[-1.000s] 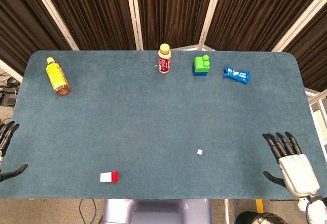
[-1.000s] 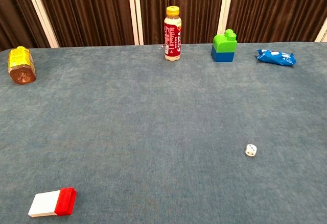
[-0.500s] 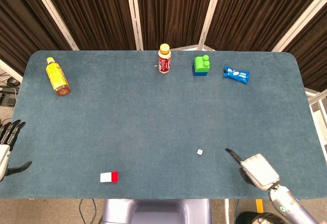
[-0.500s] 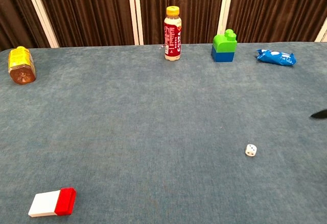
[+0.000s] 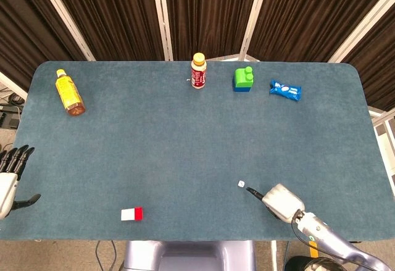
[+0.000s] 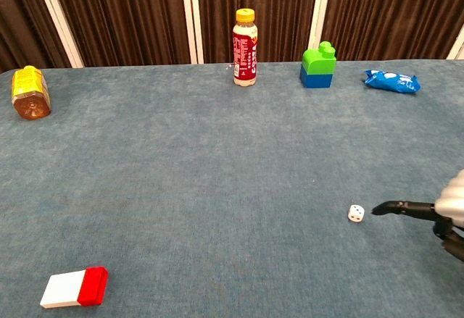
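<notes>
Just beside the die (image 6: 355,214), right robot hand (image 5: 281,200) (empty) points.

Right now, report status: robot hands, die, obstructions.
Right robot hand beside the die, fingertip close, not touching. Left robot hand open at the table edge. Nothing between hand and die.

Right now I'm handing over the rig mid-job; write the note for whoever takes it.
Right hand: low over the table, one of its fingers stretched toward the white die, close but not touching; it holds nothing.
Left hand: off the left table edge, fingers apart, holding nothing.
Die: near front right, flat on the cloth, not yet touched.
Done: the approach to the die. Left: touching it with the outstretched finger.
Red-and-white block: front left, untouched.
</notes>
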You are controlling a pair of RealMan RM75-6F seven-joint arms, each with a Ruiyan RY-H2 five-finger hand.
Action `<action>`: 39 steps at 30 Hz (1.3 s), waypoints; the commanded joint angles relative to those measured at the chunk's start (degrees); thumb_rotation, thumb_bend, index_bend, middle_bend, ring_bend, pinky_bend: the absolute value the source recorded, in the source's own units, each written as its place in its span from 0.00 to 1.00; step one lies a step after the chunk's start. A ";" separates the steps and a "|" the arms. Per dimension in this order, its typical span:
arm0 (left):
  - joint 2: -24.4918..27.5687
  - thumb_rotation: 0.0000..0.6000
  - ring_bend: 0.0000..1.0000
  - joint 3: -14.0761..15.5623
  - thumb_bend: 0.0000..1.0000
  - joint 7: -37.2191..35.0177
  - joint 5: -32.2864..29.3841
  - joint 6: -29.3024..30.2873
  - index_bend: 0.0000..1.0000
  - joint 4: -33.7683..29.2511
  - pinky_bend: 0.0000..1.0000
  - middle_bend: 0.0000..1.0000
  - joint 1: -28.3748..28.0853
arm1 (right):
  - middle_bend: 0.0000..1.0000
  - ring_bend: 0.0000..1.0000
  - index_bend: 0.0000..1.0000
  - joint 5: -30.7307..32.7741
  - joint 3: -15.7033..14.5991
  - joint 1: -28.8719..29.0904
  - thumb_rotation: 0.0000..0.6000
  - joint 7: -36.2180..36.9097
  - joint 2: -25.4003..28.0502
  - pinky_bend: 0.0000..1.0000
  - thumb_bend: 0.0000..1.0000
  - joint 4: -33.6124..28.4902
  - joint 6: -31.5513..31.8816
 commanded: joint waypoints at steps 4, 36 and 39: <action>-0.47 1.00 0.00 -0.39 0.00 0.72 -1.20 -0.70 0.00 0.32 0.00 0.00 -0.42 | 0.76 0.74 0.00 1.89 0.59 1.27 1.00 -1.64 -1.46 1.00 0.68 0.34 -1.51; -0.89 1.00 0.00 -0.69 0.00 1.40 -3.54 -2.49 0.00 0.75 0.00 0.00 -1.36 | 0.76 0.74 0.00 7.06 -1.09 2.77 1.00 -4.44 -2.44 1.00 0.68 0.74 -2.01; -0.90 1.00 0.00 -0.65 0.00 1.47 -3.64 -2.55 0.00 0.76 0.00 0.00 -1.37 | 0.76 0.74 0.00 7.49 -1.34 2.62 1.00 -4.30 -2.00 1.00 0.68 1.07 -1.69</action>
